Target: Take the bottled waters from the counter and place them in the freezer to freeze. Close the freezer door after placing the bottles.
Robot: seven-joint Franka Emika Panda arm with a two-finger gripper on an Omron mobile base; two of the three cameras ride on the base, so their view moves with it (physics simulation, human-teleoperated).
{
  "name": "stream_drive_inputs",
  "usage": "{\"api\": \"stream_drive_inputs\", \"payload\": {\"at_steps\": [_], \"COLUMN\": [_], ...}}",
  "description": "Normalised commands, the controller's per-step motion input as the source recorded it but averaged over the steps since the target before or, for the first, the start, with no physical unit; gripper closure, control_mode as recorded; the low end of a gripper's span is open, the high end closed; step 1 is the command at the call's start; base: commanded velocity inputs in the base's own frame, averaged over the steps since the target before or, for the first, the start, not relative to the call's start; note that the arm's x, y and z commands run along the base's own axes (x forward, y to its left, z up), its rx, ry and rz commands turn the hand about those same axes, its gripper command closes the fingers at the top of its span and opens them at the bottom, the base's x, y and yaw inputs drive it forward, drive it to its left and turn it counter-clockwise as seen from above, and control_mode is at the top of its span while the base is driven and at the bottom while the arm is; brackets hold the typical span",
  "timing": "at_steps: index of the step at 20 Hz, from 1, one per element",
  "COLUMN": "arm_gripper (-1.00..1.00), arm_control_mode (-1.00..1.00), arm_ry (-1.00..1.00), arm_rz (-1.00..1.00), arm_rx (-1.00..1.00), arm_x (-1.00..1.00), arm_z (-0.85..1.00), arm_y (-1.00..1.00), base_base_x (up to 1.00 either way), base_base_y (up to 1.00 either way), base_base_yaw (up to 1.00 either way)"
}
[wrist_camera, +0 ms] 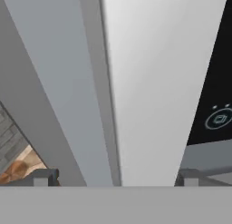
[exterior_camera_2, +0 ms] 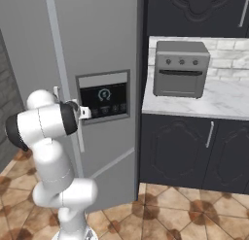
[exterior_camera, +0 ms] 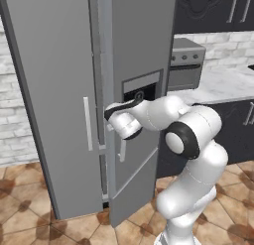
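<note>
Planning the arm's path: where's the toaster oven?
The toaster oven sits on the marble counter, right of the fridge's dispenser door.

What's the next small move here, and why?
Probably keep pushing the freezer door shut, with the gripper already at its handle. The jaws stand open and empty, facing the handle of that door, the one with the dispenser panel.
</note>
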Motion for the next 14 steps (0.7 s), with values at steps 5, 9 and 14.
{"api": "stream_drive_inputs", "payload": {"at_steps": [5, 9, 14], "arm_gripper": [-1.00, -1.00, -1.00], "arm_control_mode": [-1.00, -1.00, -1.00], "arm_ry": [0.00, 0.00, 0.00], "arm_rz": [0.00, -0.04, -0.07], "arm_rx": [0.00, 0.00, 0.00], "arm_x": [0.35, 0.24, 0.41], "arm_z": [0.24, 0.00, 0.00], "arm_y": [0.00, 0.00, 0.00], "base_base_x": [0.00, 0.00, 0.00], "base_base_y": [0.00, 0.00, 0.00], "base_base_yaw": [0.00, 0.00, 0.00]}}
